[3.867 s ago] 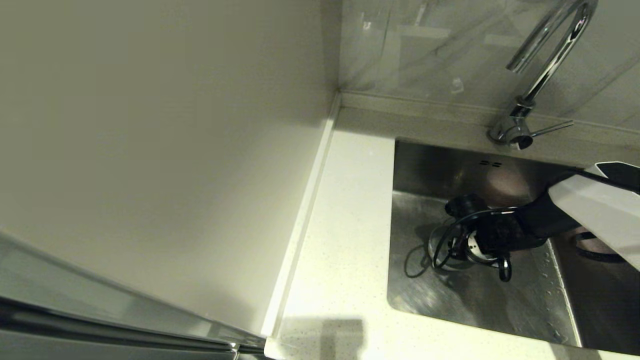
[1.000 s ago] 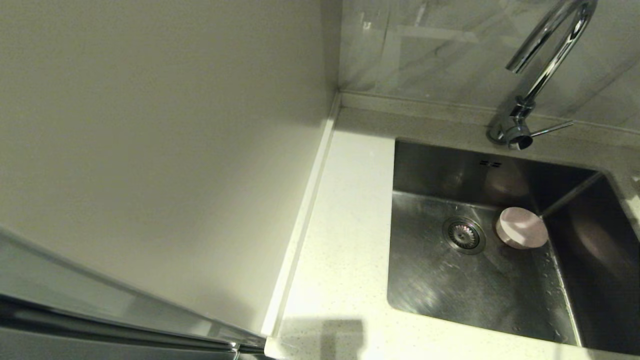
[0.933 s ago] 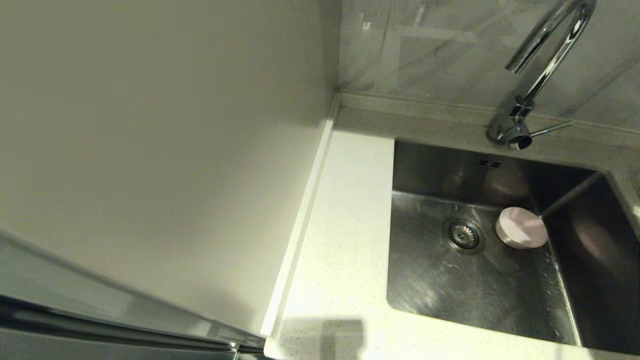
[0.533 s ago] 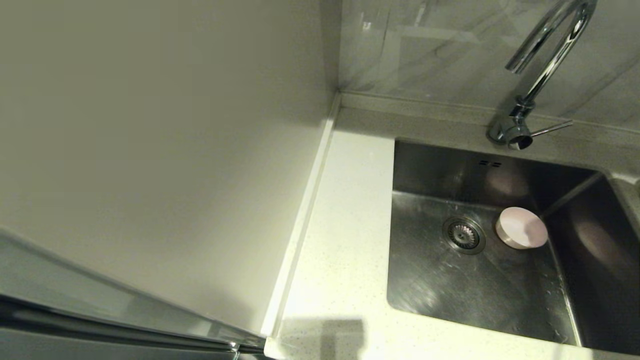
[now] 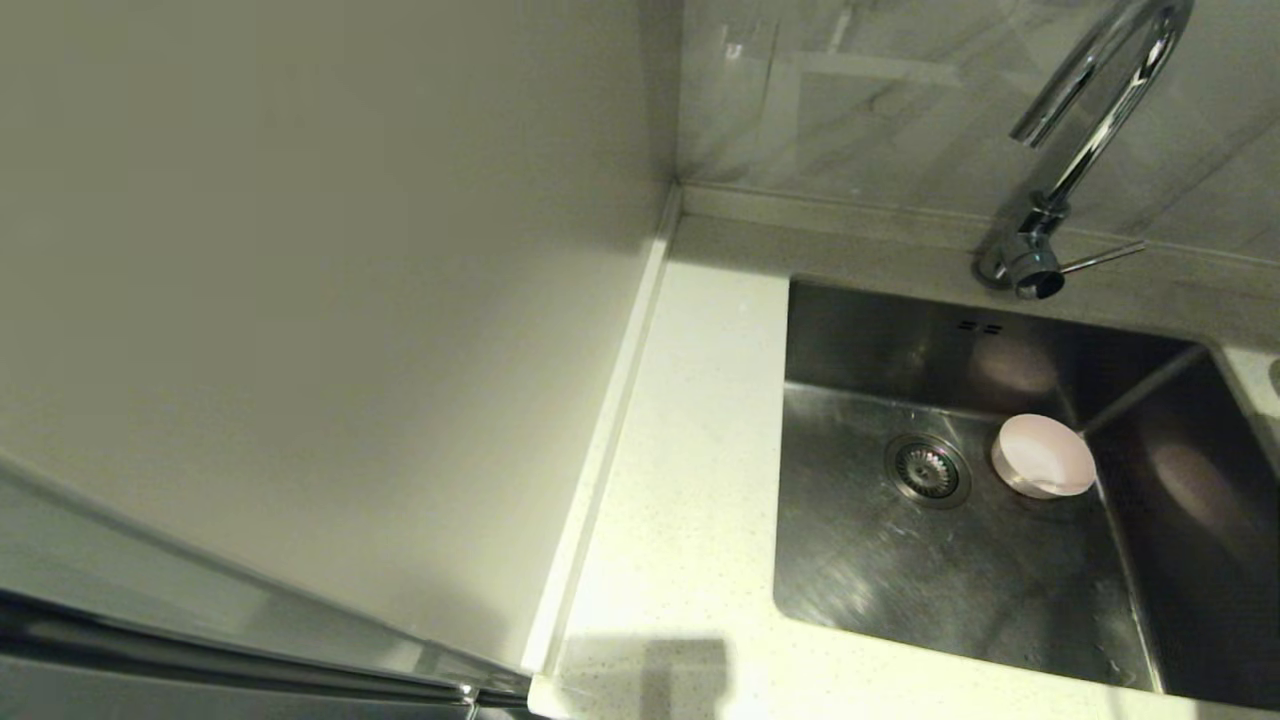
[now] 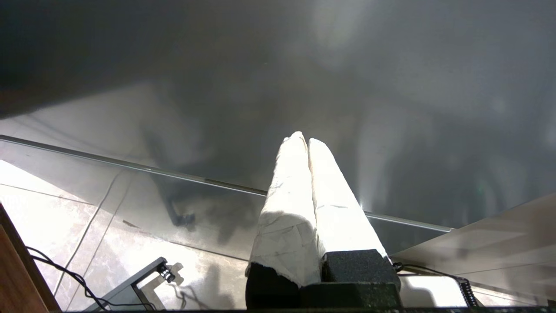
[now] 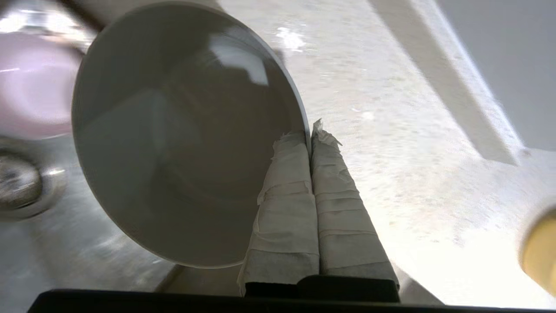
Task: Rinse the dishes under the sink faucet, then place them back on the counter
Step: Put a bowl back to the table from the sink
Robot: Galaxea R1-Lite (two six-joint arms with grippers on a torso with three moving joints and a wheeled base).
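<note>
A pale pink bowl (image 5: 1043,456) stands upright on the floor of the sink (image 5: 900,590), just right of the drain strainer (image 5: 927,468). The chrome faucet (image 5: 1090,130) rises behind the basin, and no water shows. Neither gripper appears in the head view. In the right wrist view my right gripper (image 7: 309,132) is shut on the rim of a pale whitish bowl (image 7: 182,130), one finger inside and one outside. That bowl hangs over the sink's edge beside the counter (image 7: 391,108), with the pink bowl (image 7: 30,87) and strainer (image 7: 17,182) behind it. My left gripper (image 6: 304,139) is shut and holds nothing, parked away from the sink.
A plain off-white vertical panel (image 5: 300,300) walls in the counter (image 5: 690,450) on the left. A yellowish round object (image 7: 538,248) sits at the edge of the right wrist view. The left wrist view shows a dark steel panel (image 6: 391,87) and floor cables (image 6: 87,243).
The right arm, over the drain 3.9 s ago, has left the head view, uncovering the pink bowl beside the strainer. In the last second the pink bowl has stayed put.
</note>
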